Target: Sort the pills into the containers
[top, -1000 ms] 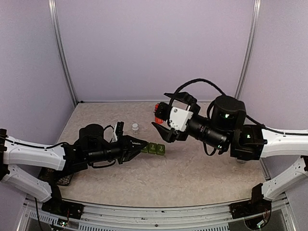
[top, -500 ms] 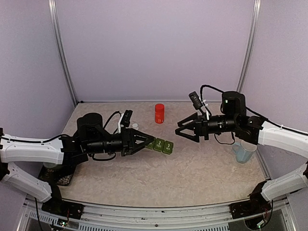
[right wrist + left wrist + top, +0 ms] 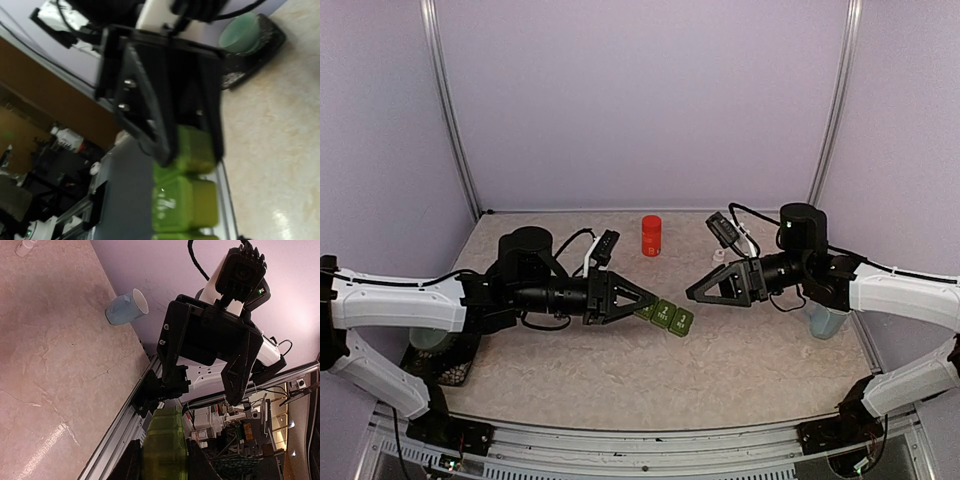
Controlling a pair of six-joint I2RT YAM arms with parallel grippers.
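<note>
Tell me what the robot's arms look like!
The left arm and right arm have white shells, then round black joints. The left gripper and right gripper are black with pointy triangle-shaped fingers. Thin black cables loop over each wrist, and a tiny green light glows on the right arm.

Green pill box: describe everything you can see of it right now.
The pill box is a strip of three joined square compartments in translucent dark green plastic, lids shut with small pale markings on top. The left claw pinches one end compartment, so the other two stick out toward the right claw, which does not touch it. It looks held off the table.
</note>
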